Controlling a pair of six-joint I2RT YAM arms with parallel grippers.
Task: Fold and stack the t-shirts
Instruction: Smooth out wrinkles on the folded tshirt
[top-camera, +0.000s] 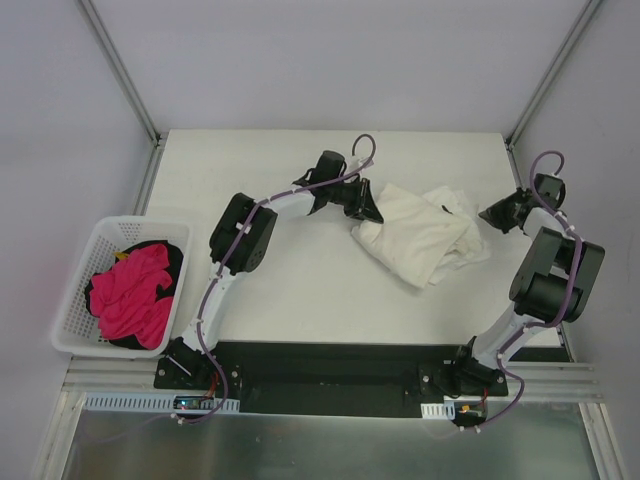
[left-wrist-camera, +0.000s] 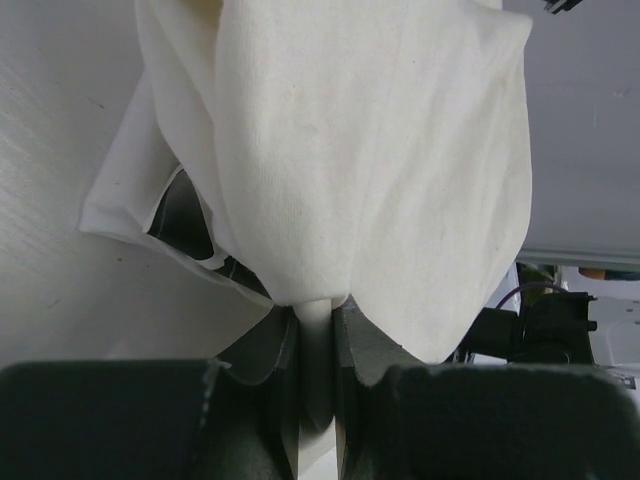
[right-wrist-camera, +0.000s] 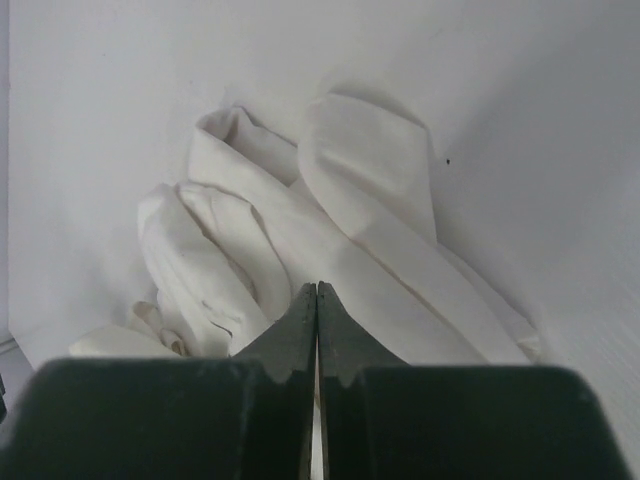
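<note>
A large cream-white t-shirt (top-camera: 410, 238) lies crumpled on the table right of centre. My left gripper (top-camera: 370, 207) is shut on its left edge. In the left wrist view a fold of the cloth (left-wrist-camera: 350, 150) is pinched between the jaws of my left gripper (left-wrist-camera: 316, 312) and hangs in front of them. A whiter bunch of cloth with a small dark mark (top-camera: 458, 212) lies at the pile's far right; I cannot tell if it is the printed shirt. My right gripper (top-camera: 497, 213) is shut and empty just right of the pile. In its wrist view my right gripper (right-wrist-camera: 317, 290) points at the folds (right-wrist-camera: 260, 230).
A white plastic basket (top-camera: 80, 290) stands at the table's left edge and holds a pink cloth (top-camera: 132, 292) over something black. Metal frame posts rise at the table's far corners. The table's right edge runs close beside my right arm.
</note>
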